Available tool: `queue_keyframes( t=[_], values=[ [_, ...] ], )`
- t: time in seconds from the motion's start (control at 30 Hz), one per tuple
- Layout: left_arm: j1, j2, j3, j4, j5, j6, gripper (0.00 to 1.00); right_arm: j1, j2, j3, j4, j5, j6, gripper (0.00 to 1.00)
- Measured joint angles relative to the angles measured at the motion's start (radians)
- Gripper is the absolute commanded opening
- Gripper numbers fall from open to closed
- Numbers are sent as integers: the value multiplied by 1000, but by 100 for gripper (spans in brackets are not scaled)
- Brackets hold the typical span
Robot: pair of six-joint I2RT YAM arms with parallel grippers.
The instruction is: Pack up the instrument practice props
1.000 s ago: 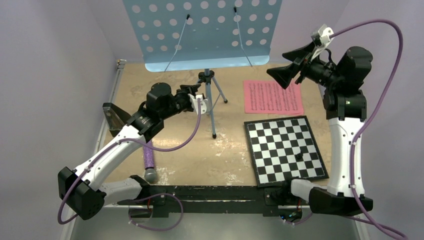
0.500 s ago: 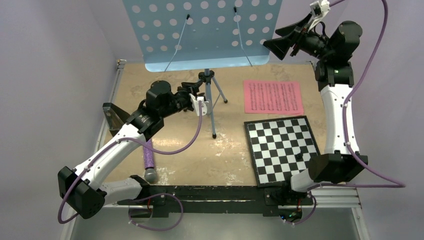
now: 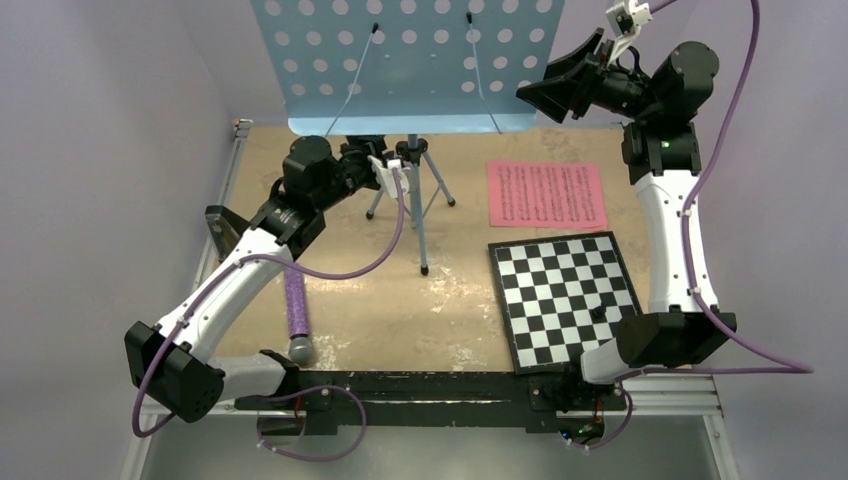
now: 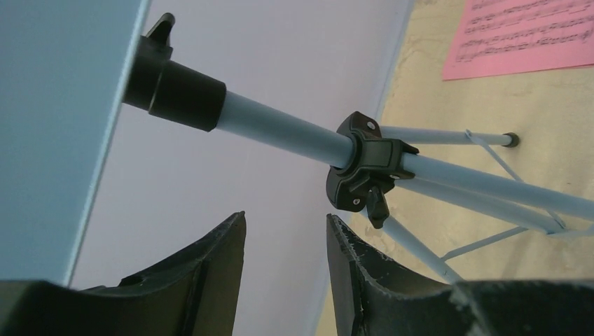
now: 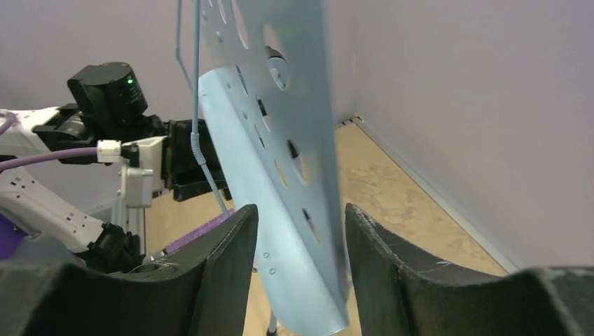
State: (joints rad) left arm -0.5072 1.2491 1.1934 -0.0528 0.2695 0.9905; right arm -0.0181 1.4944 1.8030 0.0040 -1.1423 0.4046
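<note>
The light-blue perforated music stand [image 3: 410,60] stands at the back on its tripod [image 3: 418,200]. My left gripper [image 3: 385,165] is open beside the stand's pole. In the left wrist view its fingertips [image 4: 286,227] sit just below the pole's black clamp [image 4: 364,168], with nothing between them. My right gripper [image 3: 535,90] is open at the tray's lower right corner. In the right wrist view the tray's edge [image 5: 294,231] lies between its jaws [image 5: 301,213], close against the right-hand finger. The pink sheet music [image 3: 546,194] lies flat at back right. A dark pyramid-shaped metronome [image 3: 222,232] sits at the left edge.
A black-and-white checkered board [image 3: 565,300] lies at front right with a small black piece [image 3: 598,311] on it. A purple handheld microphone [image 3: 296,315] lies at front left, under my left arm. Walls close in at the back and both sides.
My right gripper has risen and moved left, from beside the pink sheet to the tray's lower right corner. My left gripper has shifted back and left along the stand's pole.
</note>
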Motion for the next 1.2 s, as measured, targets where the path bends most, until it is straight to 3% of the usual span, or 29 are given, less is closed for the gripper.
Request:
queue_keyframes(
  t=[0.1, 0.33, 0.5, 0.77, 1.03, 1.2],
  values=[
    [21, 13, 17, 8, -5, 3, 52, 4, -26, -20, 6, -5, 10, 38],
    [54, 45, 35, 23, -11, 24, 55, 20, -91, -65, -1, -1, 19, 32],
    [73, 60, 47, 12, -9, 19, 71, 58, -135, -89, -27, 7, 9, 26],
    [75, 31, 17, -11, 78, -58, 62, 82, -163, -98, -116, 52, -49, 30],
    [76, -16, -159, 175, 91, -283, 60, 84, -132, -26, -297, 63, -142, 27],
    [100, -14, -180, 245, 121, -387, 55, 84, -106, 68, -432, 81, -227, 26]
  ],
)
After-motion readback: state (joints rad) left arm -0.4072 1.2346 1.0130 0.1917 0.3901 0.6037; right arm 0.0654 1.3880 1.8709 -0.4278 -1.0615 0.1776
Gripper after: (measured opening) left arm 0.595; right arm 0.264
